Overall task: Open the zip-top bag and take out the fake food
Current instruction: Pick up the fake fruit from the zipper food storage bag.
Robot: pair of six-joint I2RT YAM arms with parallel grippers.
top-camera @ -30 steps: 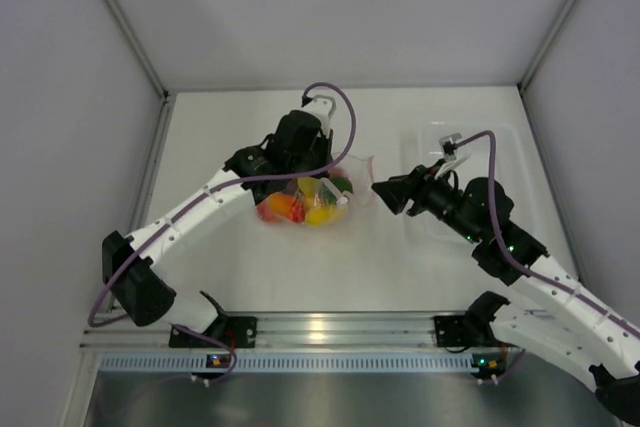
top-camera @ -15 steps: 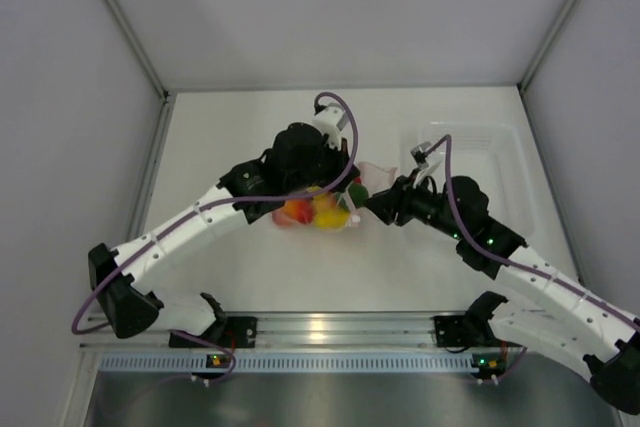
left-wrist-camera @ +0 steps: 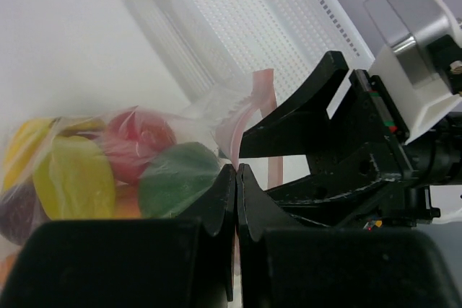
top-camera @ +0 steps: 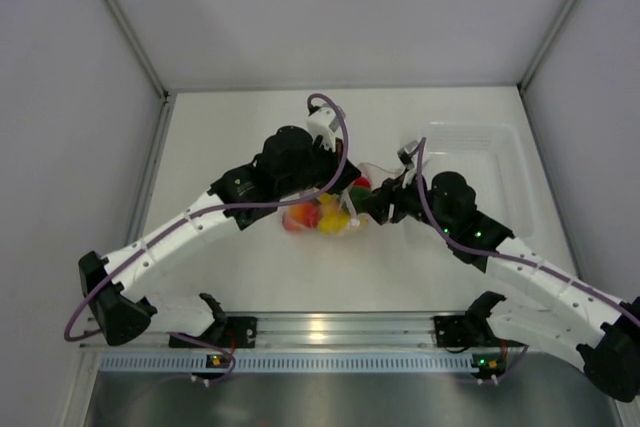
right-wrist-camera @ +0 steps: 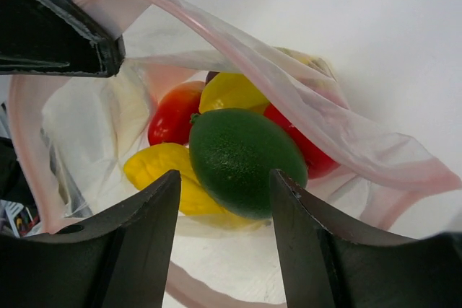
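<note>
The clear zip-top bag (top-camera: 335, 209) lies mid-table with its pink zip strip (right-wrist-camera: 238, 45) pulled open. My left gripper (left-wrist-camera: 237, 169) is shut on the bag's rim by the strip and holds the mouth up. Inside lies the fake food: a green lime (right-wrist-camera: 245, 160), red pieces (right-wrist-camera: 173, 112), yellow pieces (right-wrist-camera: 162, 167) and a dark purple one (left-wrist-camera: 11, 210). My right gripper (right-wrist-camera: 225, 178) is open at the bag's mouth, its fingers (right-wrist-camera: 148, 210) a little short of the lime on either side, not touching it. From above, both grippers meet at the bag (top-camera: 370, 202).
A rigid clear tray (top-camera: 500, 162) stands at the right of the table, just behind my right arm; its perforated floor (left-wrist-camera: 253, 19) shows beyond the bag. White walls close the table at the back and both sides.
My right gripper has come left from beside the tray into the bag's mouth. The left gripper has shifted right, carrying the bag with it.
</note>
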